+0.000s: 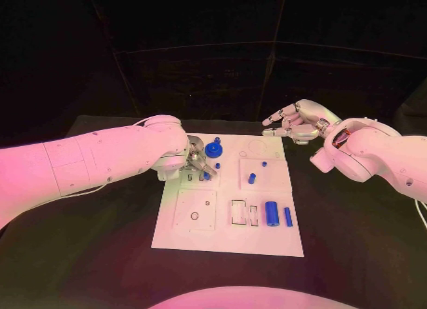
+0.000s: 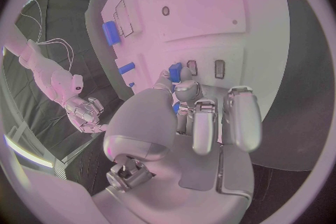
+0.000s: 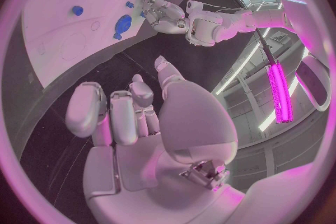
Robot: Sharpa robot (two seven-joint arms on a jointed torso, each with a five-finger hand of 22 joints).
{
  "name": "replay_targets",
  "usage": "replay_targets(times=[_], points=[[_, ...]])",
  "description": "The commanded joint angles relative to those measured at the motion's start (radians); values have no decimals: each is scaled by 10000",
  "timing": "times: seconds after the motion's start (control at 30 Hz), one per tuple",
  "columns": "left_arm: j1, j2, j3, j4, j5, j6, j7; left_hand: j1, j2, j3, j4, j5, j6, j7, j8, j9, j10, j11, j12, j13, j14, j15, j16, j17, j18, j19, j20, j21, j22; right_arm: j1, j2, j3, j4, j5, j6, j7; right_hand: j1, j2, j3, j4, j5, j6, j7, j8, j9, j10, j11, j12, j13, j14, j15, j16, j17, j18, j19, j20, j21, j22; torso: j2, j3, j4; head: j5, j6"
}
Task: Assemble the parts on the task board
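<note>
Black worktop (image 1: 102, 257) carries the white task board (image 1: 227, 238), lying flat at its middle.

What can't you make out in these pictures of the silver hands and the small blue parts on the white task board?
- Head view: the left hand covers the small blue part under its fingers, so a grip is unclear.
- Left wrist view: the fingers hide the white task board below them.
- Right wrist view: the right hand hovers off the board; the far blue parts are too small to identify.
</note>
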Motion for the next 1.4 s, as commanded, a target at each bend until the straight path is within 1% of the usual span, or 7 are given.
replay_targets(times=[0.03,0.13,0.2,0.23,0.37,0.83,1.4], points=[[5,-55,-2,65,-24,-414,205,703,212,808,-413,-15,-162,-24,-116,-5,-62,-86,-125,-57,1037,-94,33,2633,-144,102,-103,40,-18,22,21,6,-21,-15,166,-14,22,60,-57,21,39,-61,-6,41,-10,-41,-4,-48,-10,357,-30,-61,-27,149,-86,-3,-64,-21,6,-3,-4,12,-21],[4,-137,-2,152,-9,-503,265,877,44,1661,-652,-9,-224,30,-179,-13,-110,-54,-230,-130,1037,-76,33,2633,-143,86,-112,26,-31,21,33,6,-38,-15,203,-29,22,60,-57,21,39,-61,-6,41,-10,-41,-4,-48,-10,357,-30,-61,-27,149,-86,-3,-64,-21,8,-2,-4,13,-25],[3,-223,-1,238,60,-551,288,592,-361,2628,-691,-21,-222,72,-182,16,-82,-1,-280,-183,1037,-41,33,2633,-140,74,-81,17,-32,21,42,6,-54,-15,231,-40,22,60,-57,21,39,-61,-6,41,-10,-41,-4,-48,-10,357,-30,-61,-27,149,-86,-3,-64,-21,2,-1,2,2,-38],[3,-279,-1,293,99,-578,298,-64,-948,4053,-630,44,-182,95,-123,98,-27,118,-290,-215,1037,31,33,2633,-110,65,-108,14,-16,21,47,6,-62,-15,246,-47,22,60,-57,21,39,-61,-6,41,-10,-41,-4,-48,-10,357,-30,-61,-27,149,-86,-3,-64,-21,1,-1,3,0,-43],[3,-537,1,553,182,-766,339,-1108,-1851,6411,-940,-56,-213,73,122,371,74,10,-212,-213,1037,43,33,2633,-123,64,-62,17,26,21,58,5,-97,-15,296,-71,23,67,-64,23,49,-62,-6,46,-10,-56,-5,-68,-34,356,-30,-69,-36,151,-90,-3,-72,-32,-1,1,26,-11,-62],[-94,-1210,-14,1245,-596,-2192,670,-1432,-1906,6736,-974,-96,-198,72,246,483,197,-4,-33,-49,1037,-12,33,2633,-165,108,-29,96,169,20,24,4,-150,-15,343,-86,-36,82,-134,73,22,-67,-4,73,-10,-62,-2,-75,-61,358,-28,-84,-42,153,-94,-4,-92,-54,-10,-4,37,-4,-109],[-411,-1048,-208,1074,-1193,-2351,555,-1534,-1957,6772,-988,-107,-211,62,301,534,234,-14,41,13,1037,-25,33,2633,-177,131,-42,139,238,18,67,3,-175,134,437,-100,-67,102,-169,104,2,-69,-5,89,-10,-61,-2,-72,-70,358,-28,-96,-52,155,-95,-4,-102,-65,13,4,16,29,-83]])
